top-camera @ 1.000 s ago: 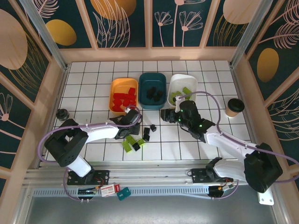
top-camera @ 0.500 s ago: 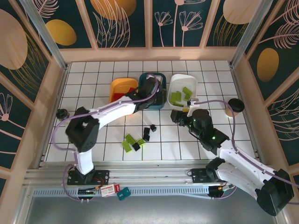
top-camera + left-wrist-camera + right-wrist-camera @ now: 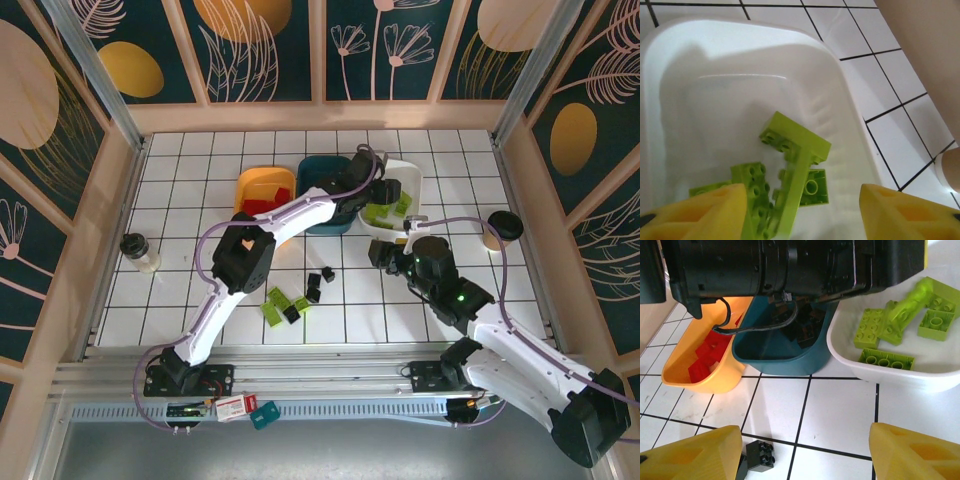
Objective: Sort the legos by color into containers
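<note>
The white-tiled tabletop carries three tubs in a row at the back. The orange tub holds red bricks, the teal tub holds dark ones, and the white tub holds lime bricks.

The left pincer hangs over the white tub, spread wide and gripping nothing. Beneath it a long lime brick leans tilted among the others.

The right pincer is wide too and empty. It hovers well above the tiles just in front of the teal and white tubs, with a black brick near its left finger.

More loose lime pieces and black pieces lie mid-table.

To my eye this is a drop-off into the white tub. The left arm should rise straight clear of the rim before swinging away, mindful of the right arm nearby.

A small label on the front rail is too tiny to read.
</note>
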`<state>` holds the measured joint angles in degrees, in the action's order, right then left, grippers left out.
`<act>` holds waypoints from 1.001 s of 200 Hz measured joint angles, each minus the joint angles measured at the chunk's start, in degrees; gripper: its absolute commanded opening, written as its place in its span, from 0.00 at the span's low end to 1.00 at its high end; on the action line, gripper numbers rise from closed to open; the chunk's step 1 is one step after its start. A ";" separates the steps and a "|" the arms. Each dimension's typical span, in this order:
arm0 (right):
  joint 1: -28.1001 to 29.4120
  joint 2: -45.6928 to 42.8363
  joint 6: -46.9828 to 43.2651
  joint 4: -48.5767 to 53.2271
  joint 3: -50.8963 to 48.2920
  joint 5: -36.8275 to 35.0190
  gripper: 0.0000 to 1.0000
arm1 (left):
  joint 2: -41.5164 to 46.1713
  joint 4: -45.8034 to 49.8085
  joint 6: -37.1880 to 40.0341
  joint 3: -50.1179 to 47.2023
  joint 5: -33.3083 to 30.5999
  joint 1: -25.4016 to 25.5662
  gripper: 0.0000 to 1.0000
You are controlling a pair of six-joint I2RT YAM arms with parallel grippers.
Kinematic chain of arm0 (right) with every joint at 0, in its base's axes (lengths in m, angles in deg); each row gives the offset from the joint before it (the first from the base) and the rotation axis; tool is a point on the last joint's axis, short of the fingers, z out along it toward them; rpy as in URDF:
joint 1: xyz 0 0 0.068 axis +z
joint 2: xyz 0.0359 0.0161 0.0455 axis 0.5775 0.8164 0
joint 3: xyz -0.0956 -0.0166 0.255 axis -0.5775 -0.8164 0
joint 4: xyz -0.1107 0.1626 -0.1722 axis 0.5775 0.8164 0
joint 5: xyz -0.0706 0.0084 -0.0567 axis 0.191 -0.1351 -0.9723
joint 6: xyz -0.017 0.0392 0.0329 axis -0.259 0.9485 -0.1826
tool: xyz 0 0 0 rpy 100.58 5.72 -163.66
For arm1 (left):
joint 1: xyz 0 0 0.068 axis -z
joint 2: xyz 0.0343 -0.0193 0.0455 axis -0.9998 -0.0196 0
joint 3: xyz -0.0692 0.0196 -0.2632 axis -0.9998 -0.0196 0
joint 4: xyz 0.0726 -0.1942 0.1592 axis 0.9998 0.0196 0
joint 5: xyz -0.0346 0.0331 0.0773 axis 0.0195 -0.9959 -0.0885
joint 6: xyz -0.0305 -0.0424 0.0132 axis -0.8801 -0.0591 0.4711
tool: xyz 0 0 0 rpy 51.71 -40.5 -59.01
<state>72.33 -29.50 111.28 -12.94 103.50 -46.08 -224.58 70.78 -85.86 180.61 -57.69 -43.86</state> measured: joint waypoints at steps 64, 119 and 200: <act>0.33 6.93 0.28 -0.46 0.04 4.48 0.69 | 16.70 -3.08 0.57 -17.55 -1.38 -0.09 0.98; 6.80 22.73 -1.49 -4.15 4.15 6.47 0.68 | 51.06 -12.37 -0.76 -53.46 -6.69 -0.13 0.98; 10.78 40.85 -3.54 -10.97 10.47 12.13 0.59 | 76.96 -8.35 -6.21 -84.35 -16.37 -0.13 0.99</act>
<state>83.11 11.35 107.74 -23.91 113.97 -33.95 -147.62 62.43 -92.07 96.27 -74.07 -43.99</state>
